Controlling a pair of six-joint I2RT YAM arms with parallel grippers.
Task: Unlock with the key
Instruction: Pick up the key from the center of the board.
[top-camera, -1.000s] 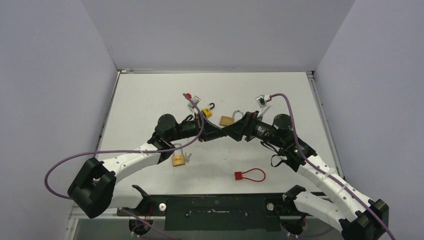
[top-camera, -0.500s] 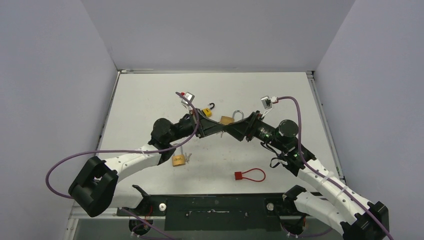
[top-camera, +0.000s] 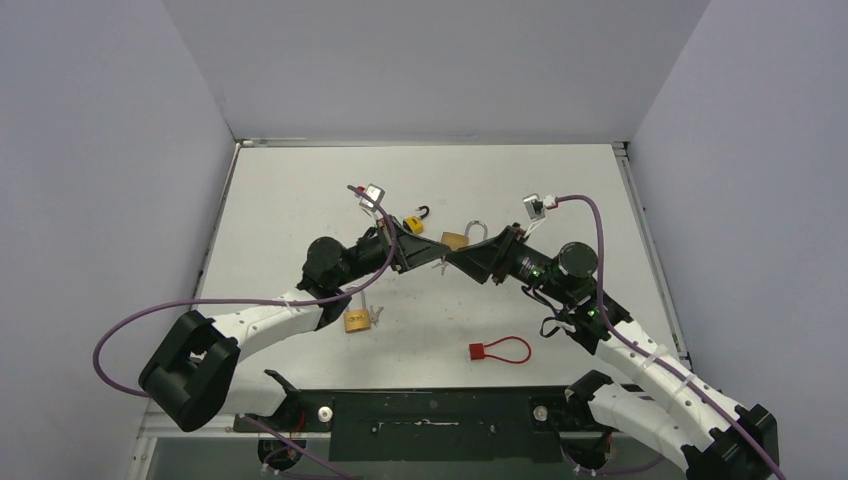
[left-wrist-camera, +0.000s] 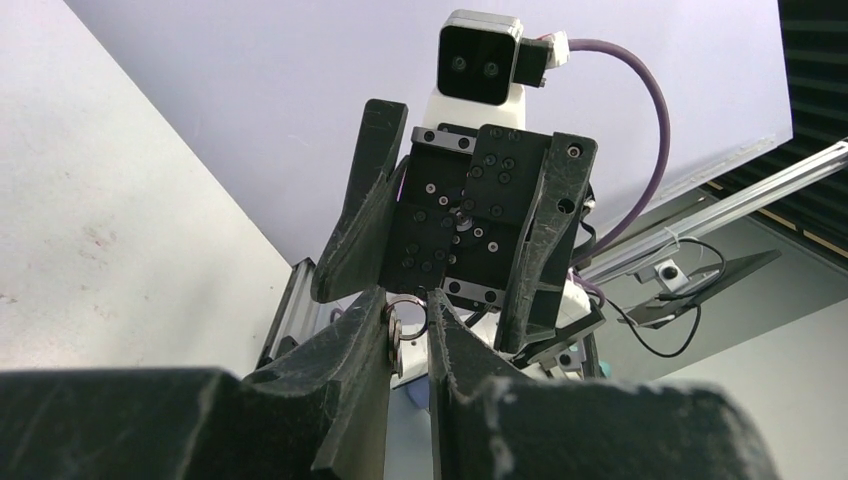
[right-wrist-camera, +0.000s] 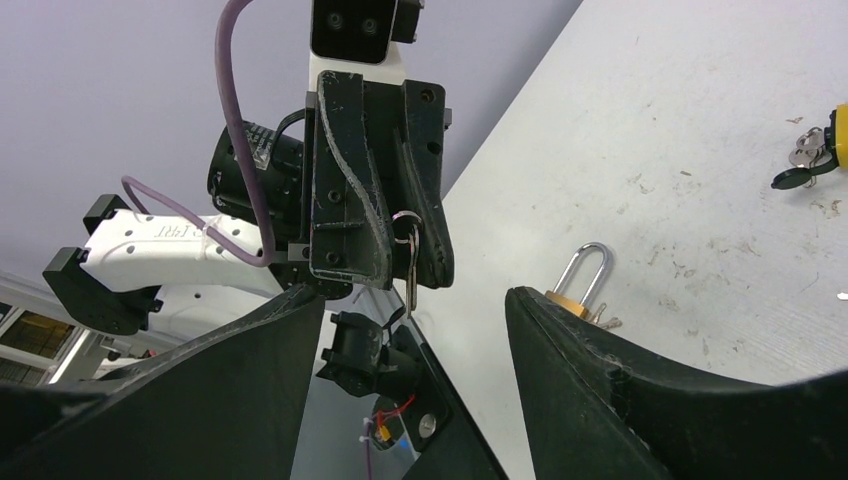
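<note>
Small lettering (right-wrist-camera: 165, 228) on the white left arm (right-wrist-camera: 110, 240) is too blurred to read. Above the tabletop (top-camera: 300, 200), the left end effector (left-wrist-camera: 405, 318) pinches a ringed key (right-wrist-camera: 410, 270). The right end effector (right-wrist-camera: 415, 300) faces it, fingers spread. A brass padlock (top-camera: 455, 240) lies just at their 12 o'clock. Both arms have risen slightly since a second ago.

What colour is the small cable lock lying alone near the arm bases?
Red. The cable lock shows best in the top external view.
</note>
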